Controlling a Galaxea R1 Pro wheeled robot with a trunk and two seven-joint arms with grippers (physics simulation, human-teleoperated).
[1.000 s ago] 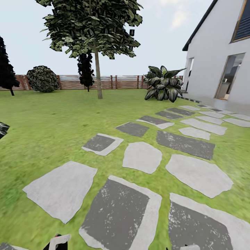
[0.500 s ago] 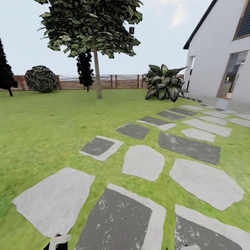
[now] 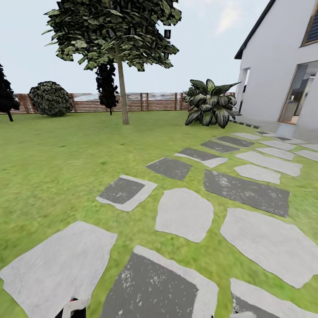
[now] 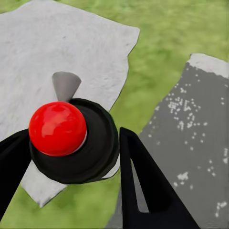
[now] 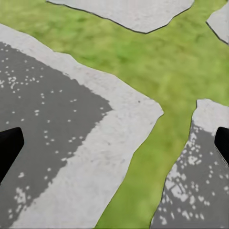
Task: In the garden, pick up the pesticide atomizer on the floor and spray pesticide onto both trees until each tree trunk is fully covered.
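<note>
In the left wrist view my left gripper [image 4: 71,167] is shut on the pesticide atomizer [image 4: 57,128], a black round body with a glossy red ball on top and a grey cone nozzle, held above a pale slab. A white part of that arm shows at the head view's bottom edge [image 3: 73,307]. My right gripper [image 5: 114,145] is open, with only slabs and grass between its black fingertips. One tree [image 3: 112,31] stands far ahead on the lawn, its bare trunk [image 3: 124,97] straight and thin from here. I see no white specks on it.
Grey stepping slabs [image 3: 183,214] run from under me toward the white house [image 3: 278,66] at the right. A broad-leaved plant [image 3: 210,108] stands by the house. A round shrub [image 3: 51,98], dark conifers [image 3: 106,88] and a brown slat fence [image 3: 150,102] line the back. Open grass [image 3: 57,163] lies left.
The whole head view has shifted: slabs slid down and outward and the tree sits slightly larger, so the camera has moved forward. The arms keep their places in the picture.
</note>
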